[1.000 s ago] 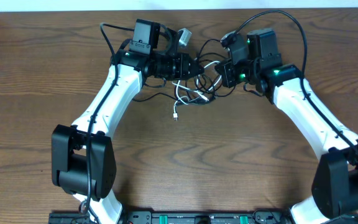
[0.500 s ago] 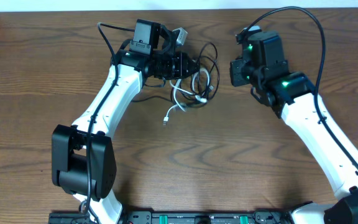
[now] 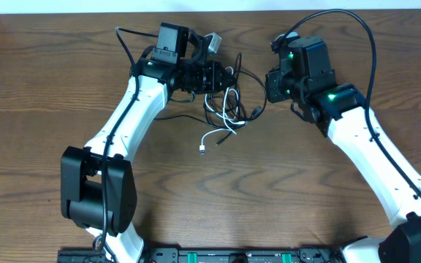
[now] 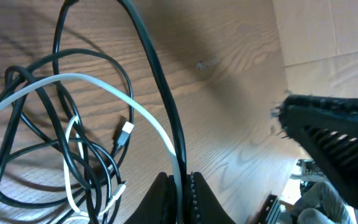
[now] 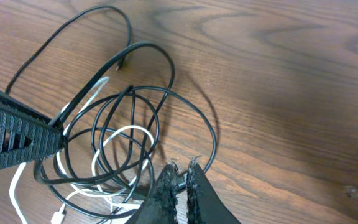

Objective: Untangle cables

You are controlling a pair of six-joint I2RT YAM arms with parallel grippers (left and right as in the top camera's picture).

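- The left gripper point(image 4: 179, 186), at the bottom centre of its wrist view, is pressed together on the cables point(image 3: 229, 102). It pinches 1 run of black cord point(image 4: 160, 81) and 1 of white cord point(image 4: 104, 87) side by side.
- The bundle hangs from the left gripper at upper centre of the overhead frame, between the 2 arms. A white plug point(image 3: 202, 150) trails toward the lower left.
- The right gripper point(image 5: 180, 177), at the bottom centre of its view, is pressed together at the edge of a black loop. Whether it nips that strand is unclear.
- Handling, as a judgement: the cords look light, limp and probably slick, so neighbouring loops will drag along. The best hold is a free plug end or an outer loop, pulled gently.
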